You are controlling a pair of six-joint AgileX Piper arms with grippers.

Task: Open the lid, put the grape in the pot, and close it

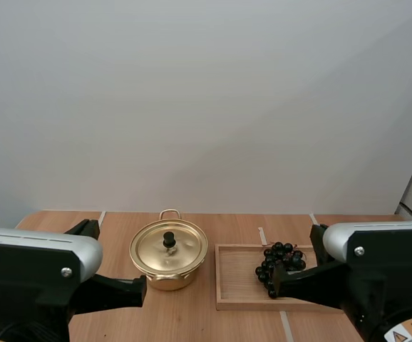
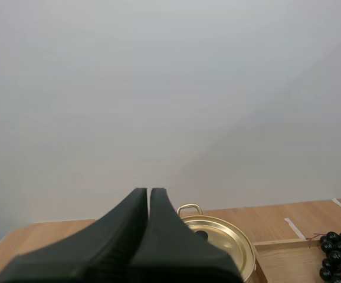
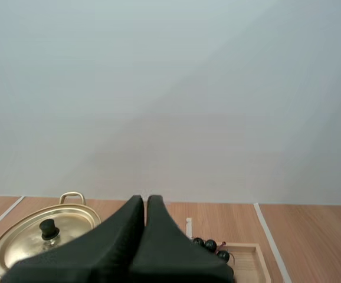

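Note:
A gold pot [image 1: 168, 255] with its lid [image 1: 169, 247] on and a black knob [image 1: 169, 239] sits mid-table. Right of it a wooden tray [image 1: 236, 287] holds a bunch of dark grapes [image 1: 280, 261]. My left gripper [image 1: 140, 286] hangs just left of the pot, shut on nothing. My right gripper [image 1: 274, 283] sits over the tray beside the grapes, also shut. In the left wrist view the gripper [image 2: 149, 191] forms one dark wedge before the pot [image 2: 223, 236] and grapes [image 2: 338, 254]. The right wrist view shows its gripper [image 3: 146, 199] likewise, with the lid [image 3: 38, 239] and some grapes [image 3: 210, 246] behind it.
The wooden table [image 1: 213, 231] carries white tape lines [image 1: 262, 236]. A plain pale wall stands behind it. Bare wood lies in front of the pot and tray.

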